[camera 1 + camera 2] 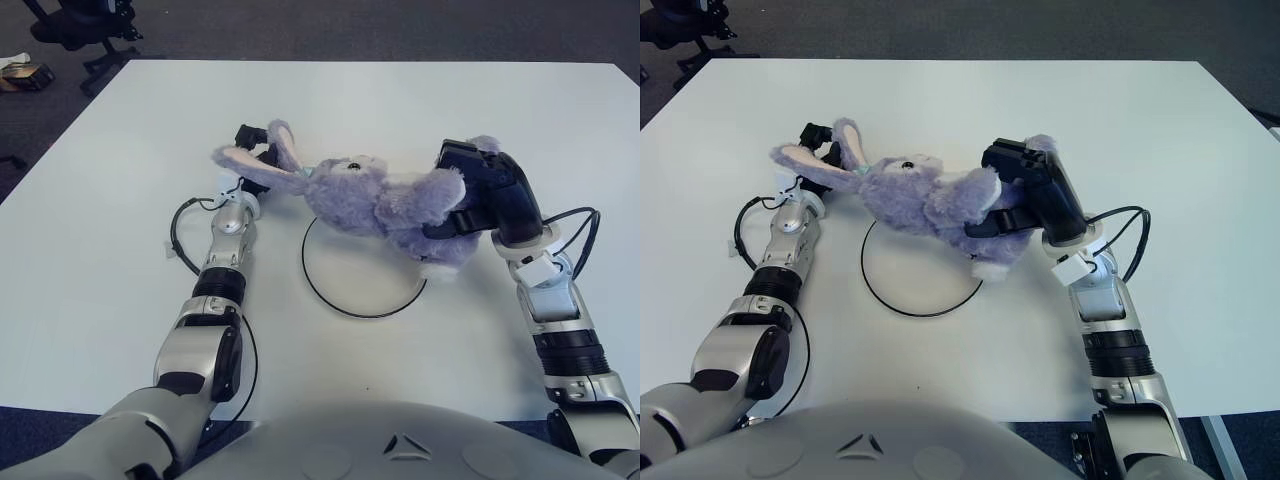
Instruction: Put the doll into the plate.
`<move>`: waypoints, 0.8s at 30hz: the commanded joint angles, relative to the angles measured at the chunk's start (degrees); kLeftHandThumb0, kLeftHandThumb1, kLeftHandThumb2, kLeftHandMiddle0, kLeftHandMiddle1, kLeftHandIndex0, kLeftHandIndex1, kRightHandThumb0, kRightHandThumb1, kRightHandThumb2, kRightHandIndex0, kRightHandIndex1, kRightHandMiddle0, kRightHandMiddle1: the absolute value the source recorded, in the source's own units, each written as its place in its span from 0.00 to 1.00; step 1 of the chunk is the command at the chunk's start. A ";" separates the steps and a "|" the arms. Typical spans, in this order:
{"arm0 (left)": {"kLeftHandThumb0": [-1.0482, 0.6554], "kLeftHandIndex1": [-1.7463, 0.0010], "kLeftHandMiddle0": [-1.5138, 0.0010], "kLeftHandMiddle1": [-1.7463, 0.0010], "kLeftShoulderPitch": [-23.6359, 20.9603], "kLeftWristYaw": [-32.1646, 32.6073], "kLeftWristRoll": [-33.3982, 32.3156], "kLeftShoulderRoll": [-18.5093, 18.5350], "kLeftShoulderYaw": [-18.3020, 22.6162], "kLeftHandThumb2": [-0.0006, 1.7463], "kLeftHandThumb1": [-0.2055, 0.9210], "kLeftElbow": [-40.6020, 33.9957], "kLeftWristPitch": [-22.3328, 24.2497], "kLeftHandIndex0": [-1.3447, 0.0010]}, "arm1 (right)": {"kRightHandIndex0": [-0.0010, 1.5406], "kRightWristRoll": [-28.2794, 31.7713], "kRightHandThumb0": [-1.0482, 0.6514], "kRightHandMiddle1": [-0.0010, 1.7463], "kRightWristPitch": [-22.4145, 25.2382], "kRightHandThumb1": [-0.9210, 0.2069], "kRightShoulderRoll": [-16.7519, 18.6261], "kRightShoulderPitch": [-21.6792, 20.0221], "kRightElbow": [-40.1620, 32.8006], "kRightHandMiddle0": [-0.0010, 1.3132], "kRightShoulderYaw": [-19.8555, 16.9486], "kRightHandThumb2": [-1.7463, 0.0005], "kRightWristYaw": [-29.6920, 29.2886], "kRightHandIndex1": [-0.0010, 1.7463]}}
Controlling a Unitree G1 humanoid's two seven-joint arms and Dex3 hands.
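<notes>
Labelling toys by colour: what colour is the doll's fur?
Lavender-purple doll, ear linings pink; clearest in the left eye view.

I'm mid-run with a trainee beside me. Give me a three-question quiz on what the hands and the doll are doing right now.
1. True or false: the doll lies fully inside the plate.
2. Which hand grips the doll's body?
A. left hand
B. right hand
C. neither
3. Fill in: the left hand is at the doll's long ____.

Key:
1. False; it is over the plate's far rim, overhanging toward the right hand.
2. B
3. ears
</notes>
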 commanded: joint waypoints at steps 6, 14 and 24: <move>0.40 0.00 0.48 0.00 3.17 0.28 0.56 -0.72 -0.42 0.44 0.83 4.50 3.39 0.76 | 0.70 1.74 0.30 1.00 0.04 0.00 1.23 -0.90 -0.19 0.65 -0.38 0.76 0.86 1.00; 0.40 0.00 0.48 0.00 2.84 0.32 1.14 -0.38 -1.01 0.43 0.85 4.22 6.30 0.77 | 0.70 1.85 0.30 1.00 0.00 0.00 1.45 -1.02 -0.03 0.65 -0.57 0.76 1.24 1.00; 0.40 0.00 0.48 0.00 2.81 0.48 1.62 -0.45 -1.29 0.41 0.86 3.94 7.09 0.78 | 0.50 -5.97 0.39 0.98 -16.69 0.23 -5.91 -8.30 9.28 0.31 -0.59 0.52 2.65 1.00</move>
